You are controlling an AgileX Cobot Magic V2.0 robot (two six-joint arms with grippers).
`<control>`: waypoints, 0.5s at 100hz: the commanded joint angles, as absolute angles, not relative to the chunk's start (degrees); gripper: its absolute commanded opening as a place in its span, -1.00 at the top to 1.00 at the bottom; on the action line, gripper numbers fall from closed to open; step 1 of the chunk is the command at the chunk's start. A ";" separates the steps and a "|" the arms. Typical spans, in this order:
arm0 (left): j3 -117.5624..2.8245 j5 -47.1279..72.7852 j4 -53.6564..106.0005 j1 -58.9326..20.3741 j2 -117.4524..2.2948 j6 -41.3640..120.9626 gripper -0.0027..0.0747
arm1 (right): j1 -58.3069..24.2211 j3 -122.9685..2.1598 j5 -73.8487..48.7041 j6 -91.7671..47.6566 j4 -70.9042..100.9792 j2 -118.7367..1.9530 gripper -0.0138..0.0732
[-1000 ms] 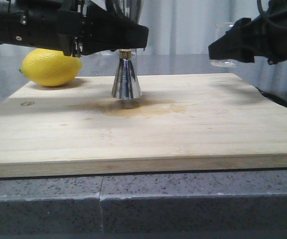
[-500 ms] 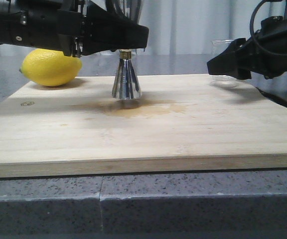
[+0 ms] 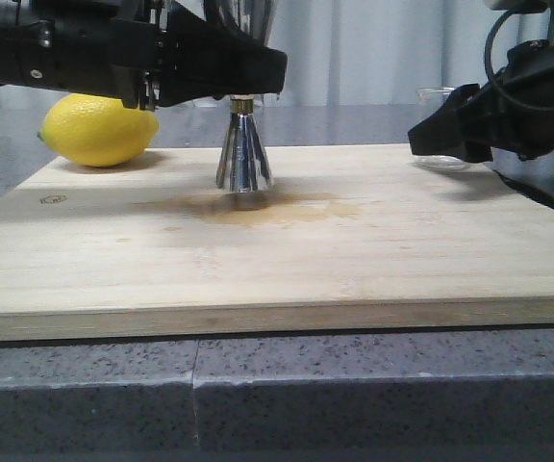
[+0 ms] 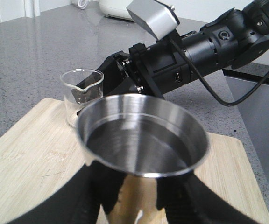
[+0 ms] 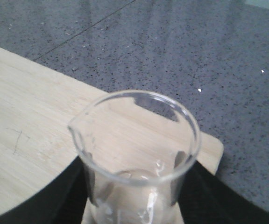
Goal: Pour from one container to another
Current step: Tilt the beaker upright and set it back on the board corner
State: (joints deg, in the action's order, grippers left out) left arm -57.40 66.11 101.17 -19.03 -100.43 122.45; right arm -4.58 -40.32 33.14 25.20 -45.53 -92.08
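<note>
Glass beaker [image 5: 137,154] is gripped low on its wall by right end effector [image 5: 134,196], at the far right corner of the cutting board [image 3: 277,250]. Light, rigid, slick, breakable; a grip below the rim is judged best. Metal jigger [image 4: 141,135] is clamped at the waist by left end effector [image 4: 134,205]. Beaker contents are hard to make out; lemon [image 3: 99,130] is partly hidden by the left arm.

You have a yellow lemon [image 3: 99,130] at the upper left of the front view, lying on the back corner of the wooden board [image 3: 277,260] (brown stain mid-board). Grey speckled countertop [image 3: 277,395] fills the bottom.
</note>
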 commanded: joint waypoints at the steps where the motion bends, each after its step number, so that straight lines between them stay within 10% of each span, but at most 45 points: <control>1: -59.06 72.05 105.94 -19.40 -98.15 121.95 0.26 | -4.07 -41.61 33.19 24.47 -44.47 -90.13 0.00; 50: -59.06 72.05 105.94 -19.40 -98.15 121.95 0.26 | -4.07 -41.61 33.17 26.41 -44.47 -89.34 -0.58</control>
State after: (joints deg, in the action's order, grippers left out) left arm -57.40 66.11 101.17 -19.03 -100.43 122.45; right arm -4.58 -40.42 30.09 25.32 -45.22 -92.08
